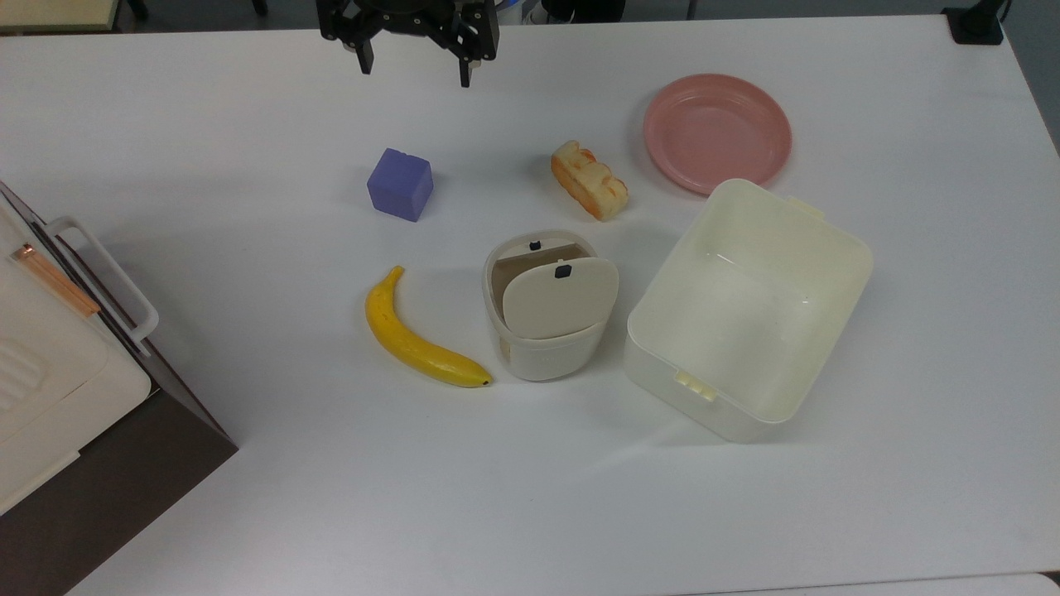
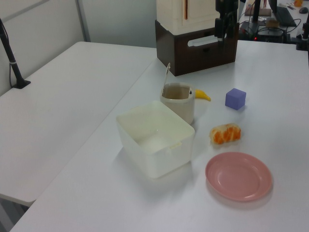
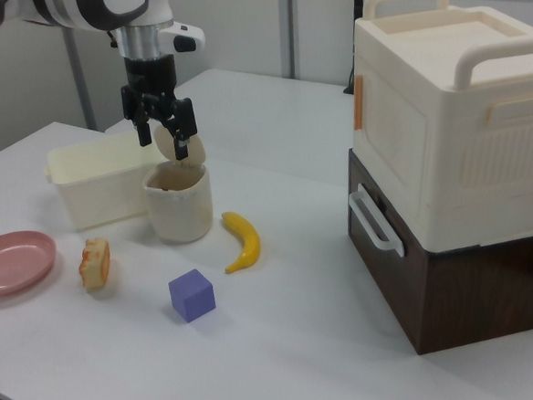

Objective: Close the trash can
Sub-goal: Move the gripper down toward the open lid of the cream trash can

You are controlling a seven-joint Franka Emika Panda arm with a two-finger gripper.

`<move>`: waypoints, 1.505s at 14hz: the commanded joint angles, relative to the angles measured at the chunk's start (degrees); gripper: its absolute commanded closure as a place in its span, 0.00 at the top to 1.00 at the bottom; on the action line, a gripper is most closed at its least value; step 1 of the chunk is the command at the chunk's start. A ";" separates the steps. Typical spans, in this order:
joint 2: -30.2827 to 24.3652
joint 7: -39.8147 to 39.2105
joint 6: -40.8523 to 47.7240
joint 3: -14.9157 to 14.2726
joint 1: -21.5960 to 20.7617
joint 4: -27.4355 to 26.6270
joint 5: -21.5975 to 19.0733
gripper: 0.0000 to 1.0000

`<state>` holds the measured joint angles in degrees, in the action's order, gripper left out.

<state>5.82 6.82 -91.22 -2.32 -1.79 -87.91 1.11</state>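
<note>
- The trash can (image 1: 542, 348) stood mid-table with its lid (image 1: 561, 296) raised upright; a banana (image 1: 418, 335) lay at the top view's left, a cream tub (image 1: 749, 310) at the top view's right.
- The gripper (image 1: 412, 66) hung at the table's far edge, fingers parted, holding nothing.
- The arm above it was cut off in the top view.
- In the left view, the tub hid the can's lower body.

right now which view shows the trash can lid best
The top view: the lid faces the camera, raised above the trash can. The left view has it edge-on, a thin upright sliver. In the right view it stands partly behind the gripper.
</note>
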 commanded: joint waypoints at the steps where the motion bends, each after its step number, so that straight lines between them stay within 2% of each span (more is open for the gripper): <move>1: -1.34 -0.85 0.26 -0.14 -0.14 -0.96 -0.40 1.00; 9: -1.25 -1.37 0.07 -0.14 -0.14 -0.95 -2.16 0.99; 13: -1.16 -1.81 -1.42 -0.14 -0.14 -0.95 -2.87 0.73; 14: -1.16 -2.68 -2.12 -0.14 -0.14 -1.04 -2.96 0.64; 15: -0.81 -4.52 -4.04 -0.14 -0.23 -1.04 -3.22 0.43; 16: -0.46 -4.88 -6.75 -0.05 -0.23 -1.04 -4.18 0.29; 18: 1.90 -4.98 -16.93 0.21 -0.67 -0.96 -5.77 0.09; 19: 3.13 -4.89 -20.63 0.39 -0.67 -0.87 -6.38 0.01; 21: 6.29 -4.19 -32.89 0.83 -1.71 -0.86 -6.91 0.00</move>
<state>8.88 3.10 -111.64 -1.53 -1.97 -88.14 -4.31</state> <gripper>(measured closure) 0.978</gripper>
